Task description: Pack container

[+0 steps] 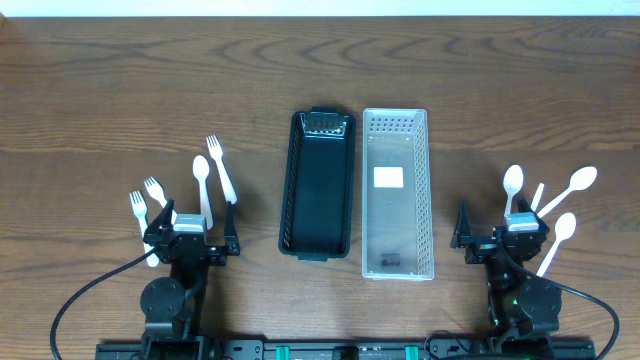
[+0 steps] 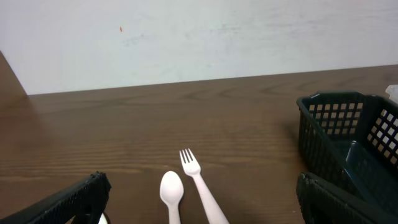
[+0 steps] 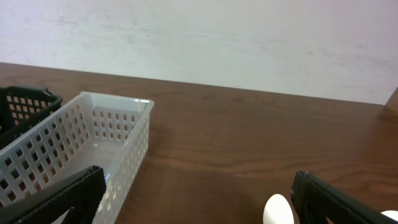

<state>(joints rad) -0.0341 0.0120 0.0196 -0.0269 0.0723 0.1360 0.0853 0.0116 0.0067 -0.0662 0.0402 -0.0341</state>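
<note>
Two baskets sit side by side in the overhead view — black basket (image 1: pixel 318 185) toward the left gripper (image 1: pixel 191 238), white basket (image 1: pixel 397 195) toward the right gripper (image 1: pixel 503 236); its white label (image 1: pixel 388 177) is unreadable. Left wrist: jaws spread, nothing held; spoon (image 2: pixel 171 190) and fork (image 2: pixel 198 177) lie ahead between them. Right wrist: jaws spread, empty — white basket ahead, left.

Left tool (image 1: pixel 191 228) spread wide, right tool (image 1: pixel 503 230) likewise

1. Overhead: bright, even, diffuse; sharp throughout.
2. Soft short shadow around black perforated plastic basket (image 1: pixel 318 190).
3. Wrist views: softer focus, pale sheen on brown wooden table (image 2: pixel 186 118); bottom corners blurred.
</note>
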